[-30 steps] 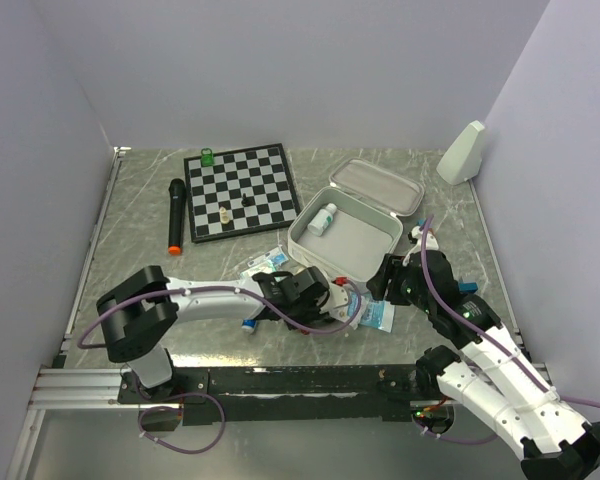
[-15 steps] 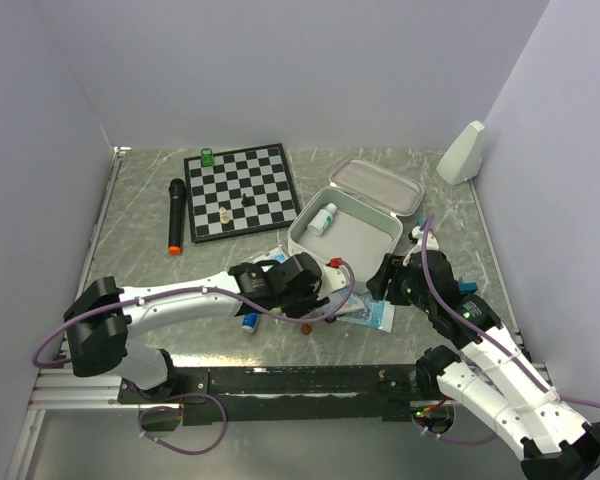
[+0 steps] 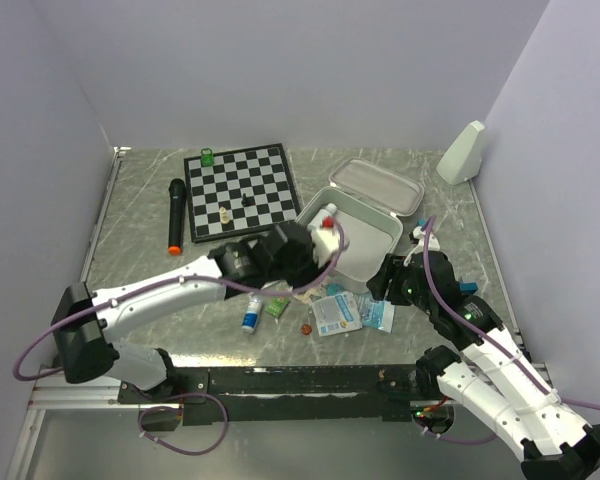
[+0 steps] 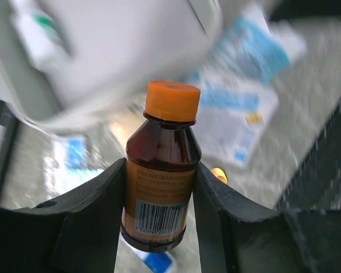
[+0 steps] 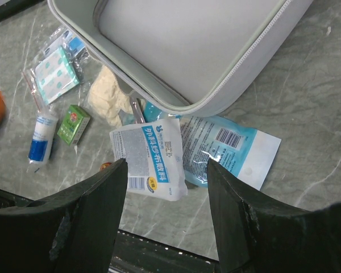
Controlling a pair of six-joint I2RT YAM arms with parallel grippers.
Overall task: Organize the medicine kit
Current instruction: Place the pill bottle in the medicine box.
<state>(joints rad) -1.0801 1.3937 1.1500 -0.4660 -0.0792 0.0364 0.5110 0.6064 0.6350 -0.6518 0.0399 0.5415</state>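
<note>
The medicine kit [image 3: 370,240] lies open, a white case with its lid [image 3: 377,185] hinged back. My left gripper [image 3: 318,248] hangs over the kit's near-left corner, shut on a brown bottle with an orange cap [image 4: 162,170]. The kit [image 4: 119,51] is blurred behind the bottle. My right gripper [image 5: 167,170] stands open just in front of the kit's rim [image 5: 159,91], above a white and blue sachet [image 5: 150,156], holding nothing. It sits at the kit's near-right corner [image 3: 390,282].
Loose supplies lie in front of the kit: a blue packet [image 5: 227,148], cream gauze [image 5: 108,96], a green box [image 5: 74,124], a small tube [image 5: 41,136] and plasters [image 5: 54,74]. A chessboard [image 3: 242,190] and black microphone [image 3: 176,215] lie back left, a white device [image 3: 462,152] back right.
My left arm has lifted the brown bottle off the table and carried it back toward the kit's near-left corner, uncovering the sachets. The right arm has stayed still.
</note>
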